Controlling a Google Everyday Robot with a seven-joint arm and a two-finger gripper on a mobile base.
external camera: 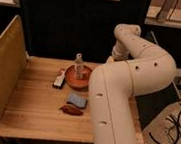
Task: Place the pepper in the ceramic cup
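Observation:
The pepper (71,110), small, dark red and elongated, lies on the wooden table (33,109) near its front edge, just in front of the blue-grey sponge (77,101). A small pale shape (109,60) peeks out right of the orange-red bowl at the arm's edge. It looks like the ceramic cup, mostly hidden. My arm (133,77) loops up and back down at the right. Its wrist (120,50) points down behind the big white link, and the gripper is hidden there, behind and to the right of the pepper.
An orange-red bowl (78,79) stands mid-table with a clear bottle (78,64) upright at it. A white and dark flat object (60,78) lies left of the bowl. A wooden side panel (1,69) walls the left edge. A dark panel stands behind. Cables (177,124) lie on the floor at the right.

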